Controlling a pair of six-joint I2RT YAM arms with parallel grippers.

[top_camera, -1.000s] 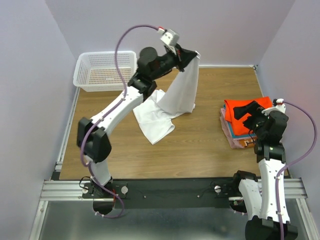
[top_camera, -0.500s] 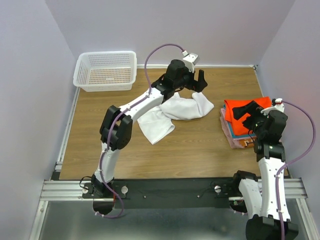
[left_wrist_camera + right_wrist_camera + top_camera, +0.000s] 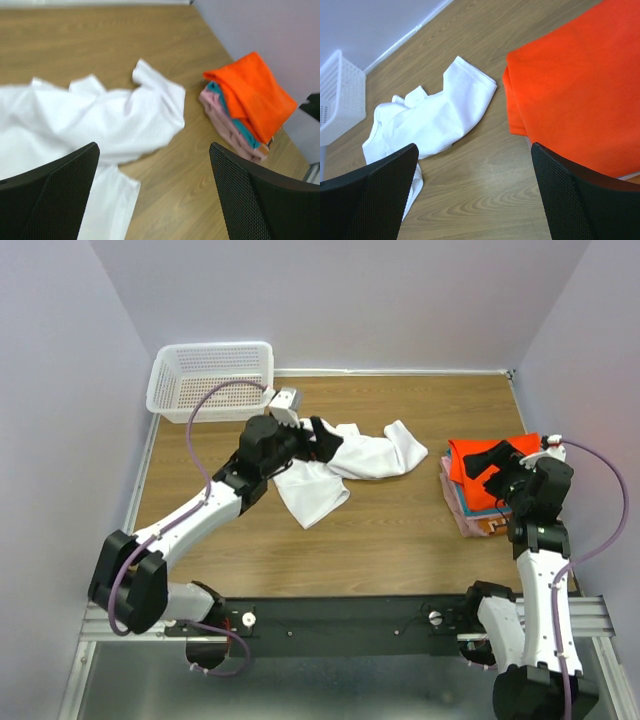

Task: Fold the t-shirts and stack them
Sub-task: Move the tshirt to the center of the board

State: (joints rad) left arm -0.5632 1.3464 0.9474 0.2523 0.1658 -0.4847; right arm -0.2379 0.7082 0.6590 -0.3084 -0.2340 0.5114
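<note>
A plain white t-shirt [image 3: 350, 462] lies crumpled on the wooden table, spread from the middle towards the left. The left wrist view shows it as a rumpled heap [image 3: 95, 117], and the right wrist view shows it too [image 3: 432, 120]. My left gripper [image 3: 322, 440] hovers at its left end, open and empty [image 3: 153, 150]. At the right edge sits a stack of folded t-shirts [image 3: 478, 502], orange-red on top [image 3: 255, 92], teal [image 3: 231, 114] and pink [image 3: 222, 125] beneath. My right gripper [image 3: 490, 462] hangs over the stack's left edge, open with nothing in it [image 3: 474, 147].
A white plastic mesh basket [image 3: 210, 380] stands at the back left corner, also seen in the right wrist view [image 3: 340, 95]. Lilac walls close in the table on three sides. Bare wood [image 3: 400, 530] runs between the white shirt and the stack.
My left gripper has opened and let go of the white t-shirt, which dropped from hanging into a heap on the table. The left arm came down and back leftward. The right arm stayed still.
</note>
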